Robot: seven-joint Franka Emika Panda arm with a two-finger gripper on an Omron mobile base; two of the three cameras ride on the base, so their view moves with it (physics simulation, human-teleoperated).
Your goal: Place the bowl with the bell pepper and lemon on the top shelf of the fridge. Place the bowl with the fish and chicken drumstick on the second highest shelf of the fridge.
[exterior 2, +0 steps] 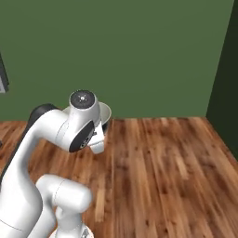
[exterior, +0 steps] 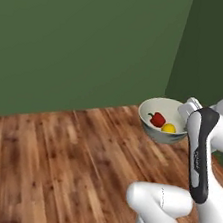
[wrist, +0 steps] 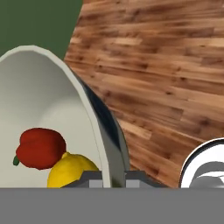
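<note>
Cream-white and smooth inside, one deep round bowl [exterior: 159,114] is hanging in the air at the right middle of the left base view, over the brown wooden plank floor [exterior: 50,165]. The gripper [wrist: 114,177] is pinching the bowl's thin rim, with its fingers pressed close on it at the bottom of the hand view. One shiny red bell pepper [wrist: 40,148] and one bright yellow lemon [wrist: 72,170] are sitting side by side inside, touching. A plain green wall [exterior: 84,38] is standing behind.
</note>
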